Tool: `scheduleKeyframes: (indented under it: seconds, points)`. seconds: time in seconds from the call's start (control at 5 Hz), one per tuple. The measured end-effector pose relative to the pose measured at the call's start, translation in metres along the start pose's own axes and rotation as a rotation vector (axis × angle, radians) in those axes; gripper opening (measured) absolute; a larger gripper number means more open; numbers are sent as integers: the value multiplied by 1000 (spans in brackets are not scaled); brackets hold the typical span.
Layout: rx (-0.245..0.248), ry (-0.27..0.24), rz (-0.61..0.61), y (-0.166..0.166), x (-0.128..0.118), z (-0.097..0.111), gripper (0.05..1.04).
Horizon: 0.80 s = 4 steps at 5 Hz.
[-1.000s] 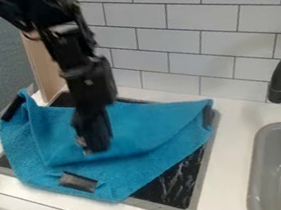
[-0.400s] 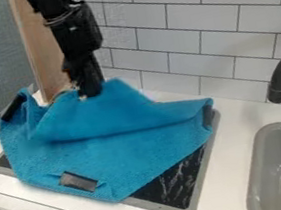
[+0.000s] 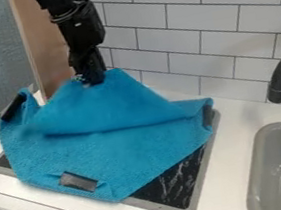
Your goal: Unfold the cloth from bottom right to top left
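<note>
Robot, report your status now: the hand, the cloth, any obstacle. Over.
Hand gripping raised part of cloth. Cloth partly folded, lying over stove. Wooden panel close behind; possible obstacle. Over.

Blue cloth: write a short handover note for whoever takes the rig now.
Gripper: holding the raised flap's peak, near the tiled wall.
Cloth: spread over the dark stove top, flap standing up at the back; a fold line crosses its middle.
Done: flap gripped and lifted.
Left: probably carry the flap on toward the top left, lay it flat, then let go.
</note>
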State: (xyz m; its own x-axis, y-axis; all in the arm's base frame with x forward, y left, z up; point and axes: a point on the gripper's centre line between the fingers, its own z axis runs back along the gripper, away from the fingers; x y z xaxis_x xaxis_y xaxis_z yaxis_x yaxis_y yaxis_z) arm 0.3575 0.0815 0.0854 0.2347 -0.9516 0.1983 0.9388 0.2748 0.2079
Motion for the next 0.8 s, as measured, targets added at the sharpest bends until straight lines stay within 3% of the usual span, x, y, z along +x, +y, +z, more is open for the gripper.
scheduleKeyframes:
  seconds: [0.2, 0.8]
  points:
    - [43, 0, 3, 18, 1, -1, 50]
    - [65, 102, 13, 36, -6, -43, 50]
